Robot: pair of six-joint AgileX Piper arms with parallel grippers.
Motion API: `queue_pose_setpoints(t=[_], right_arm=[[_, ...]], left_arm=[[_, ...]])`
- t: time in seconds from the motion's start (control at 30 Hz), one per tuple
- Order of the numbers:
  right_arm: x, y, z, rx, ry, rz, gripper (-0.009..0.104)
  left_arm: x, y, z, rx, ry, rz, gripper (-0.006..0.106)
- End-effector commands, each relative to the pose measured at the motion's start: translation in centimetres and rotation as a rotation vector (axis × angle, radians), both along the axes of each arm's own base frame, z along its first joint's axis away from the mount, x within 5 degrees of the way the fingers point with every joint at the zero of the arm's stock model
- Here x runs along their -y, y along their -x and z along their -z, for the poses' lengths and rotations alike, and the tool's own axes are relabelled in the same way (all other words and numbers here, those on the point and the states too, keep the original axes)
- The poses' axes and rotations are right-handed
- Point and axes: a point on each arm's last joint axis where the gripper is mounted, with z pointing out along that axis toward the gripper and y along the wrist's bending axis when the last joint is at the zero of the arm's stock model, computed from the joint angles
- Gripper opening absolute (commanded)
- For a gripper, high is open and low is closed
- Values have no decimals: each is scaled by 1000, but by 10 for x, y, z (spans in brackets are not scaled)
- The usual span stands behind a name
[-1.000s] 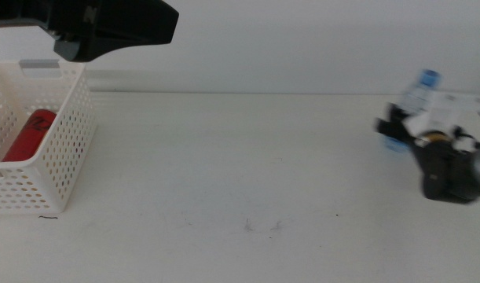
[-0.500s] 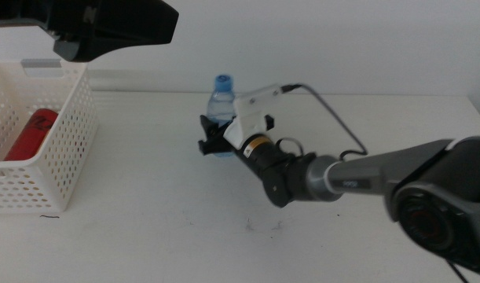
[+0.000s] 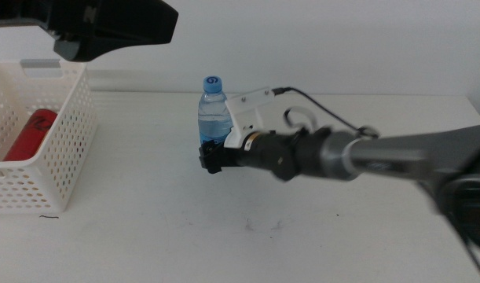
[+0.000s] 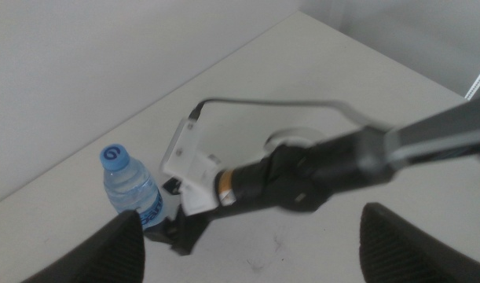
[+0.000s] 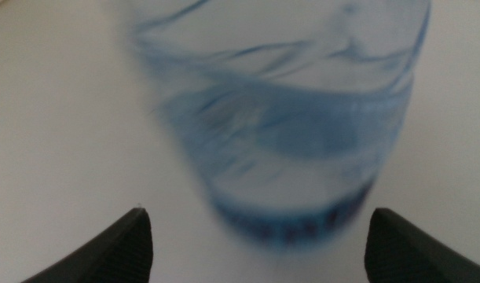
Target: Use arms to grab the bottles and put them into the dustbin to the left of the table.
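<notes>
Bottle [image 3: 213,115] upright, blue cap, label unreadable.

i see the water bottle [image 3: 213,111] upright near the middle of the white bench [image 3: 302,212], clear with a blue cap and a blue band low on its body. my right tool [image 3: 211,155] sits at its base, jaws parted on either side of the lower body; whether they touch it i cannot tell. my left tool [image 4: 251,240] hangs high above the bench, jaws spread wide with nothing between them. the white perforated dustbin [image 3: 63,153] stands at the bench's left edge, well apart from the bottle, and a red can [image 3: 27,134] lies tilted inside it.
</notes>
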Motion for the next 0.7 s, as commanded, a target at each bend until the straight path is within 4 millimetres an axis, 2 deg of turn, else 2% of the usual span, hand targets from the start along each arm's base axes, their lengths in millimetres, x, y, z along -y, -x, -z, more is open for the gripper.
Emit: queue_pose_setpoints(t=[0.0,0.03,0.13,0.27,0.3,0.37,0.4,0.5,0.67], right_arm=[[11,23,-47,-72,27,-34,86],[17,32,-62,-87,30,-41,86],[42,69,-124,-126,14,-56,86],[85,131,-219,-105,16,-119,86],[96,144,-238,-67,15,-126,86],[116,162,-265,11,20,-108,86],[125,169,-275,42,20,-80,86],[140,178,-287,75,38,-14,86],[144,181,-292,97,26,1,86]], left_arm=[[1,0,0,3,10,0,94],[1,0,0,3,10,0,94],[1,0,0,3,10,0,94],[1,0,0,3,10,0,94],[1,0,0,3,10,0,94],[1,0,0,3,10,0,94],[1,0,0,3,10,0,94],[1,0,0,3,10,0,94],[1,0,0,5,8,1,94]])
